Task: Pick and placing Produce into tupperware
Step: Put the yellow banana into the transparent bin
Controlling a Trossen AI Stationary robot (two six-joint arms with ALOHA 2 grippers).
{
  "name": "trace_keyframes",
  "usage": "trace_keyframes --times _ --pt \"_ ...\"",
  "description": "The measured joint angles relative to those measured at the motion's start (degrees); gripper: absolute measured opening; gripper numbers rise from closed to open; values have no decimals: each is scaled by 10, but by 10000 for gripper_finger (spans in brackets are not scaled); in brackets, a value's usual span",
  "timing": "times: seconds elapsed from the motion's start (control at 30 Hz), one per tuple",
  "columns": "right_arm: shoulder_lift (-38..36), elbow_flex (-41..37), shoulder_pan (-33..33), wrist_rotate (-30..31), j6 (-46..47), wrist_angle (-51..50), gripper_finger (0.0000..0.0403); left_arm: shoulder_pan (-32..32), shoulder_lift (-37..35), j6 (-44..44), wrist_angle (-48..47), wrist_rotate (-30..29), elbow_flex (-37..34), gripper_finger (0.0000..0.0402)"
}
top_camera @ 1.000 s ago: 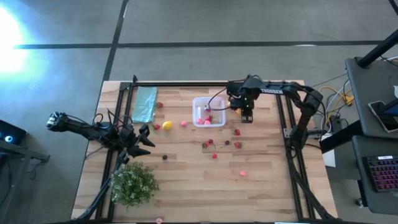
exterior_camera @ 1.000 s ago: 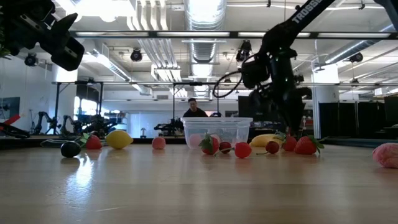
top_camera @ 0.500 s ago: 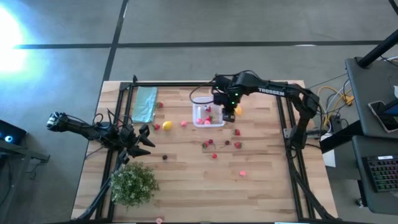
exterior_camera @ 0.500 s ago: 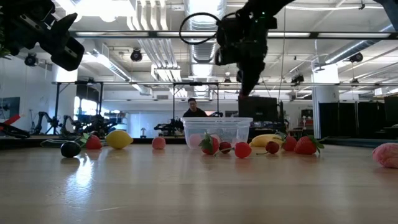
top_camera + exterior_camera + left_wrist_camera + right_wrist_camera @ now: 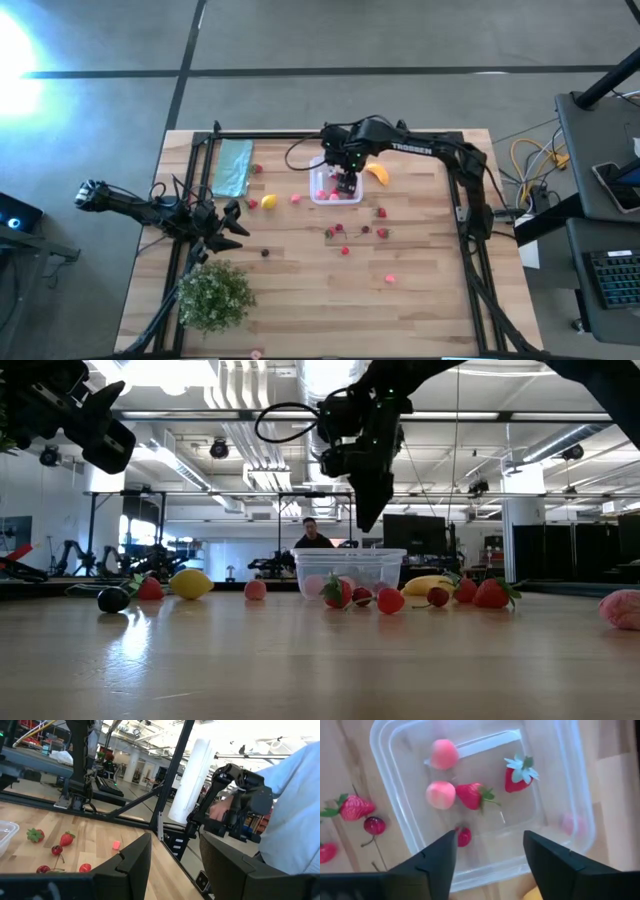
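The clear tupperware (image 5: 322, 195) stands on the table at the far middle. In the right wrist view the tupperware (image 5: 380, 750) holds two pink pieces, two strawberries and a small cherry. My right gripper (image 5: 345, 182) hangs above it, fingers pointing down and open (image 5: 490, 837), with nothing between them. More produce lies loose on the wood: a banana (image 5: 376, 174), a lemon (image 5: 268, 202), strawberries (image 5: 381, 212) and a dark piece (image 5: 265, 252). My left gripper (image 5: 235, 222) waits open at the table's left side, holding nothing (image 5: 175, 855).
A green leafy bush (image 5: 215, 295) stands at the near left and a teal cloth (image 5: 233, 167) lies at the far left. Black frame rails (image 5: 455, 200) run along the table's sides. A person (image 5: 295, 820) stands beyond the table's edge.
My right gripper has risen from table height beside the tupperware's right side and gone toward the table's left edge; it now hangs over the tupperware. The banana it stood over shows uncovered on the table.
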Motion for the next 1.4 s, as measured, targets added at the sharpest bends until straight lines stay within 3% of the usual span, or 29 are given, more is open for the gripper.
trace_keyframes --times 0.23,0.77,1.13,1.3,1.4 --pt "-32 -2 0 5 29 0 254 0 0 0 0 0 0 155" --pt "-82 -9 42 -5 45 -16 249 0 0 0 0 1 0 155" --pt "-99 -10 170 -90 97 -9 245 0 0 0 0 2 0 155" --pt "-121 -10 255 -84 137 121 249 0 0 0 0 2 0 155" --pt "-125 -9 306 -32 204 223 251 0 0 0 0 2 0 155"
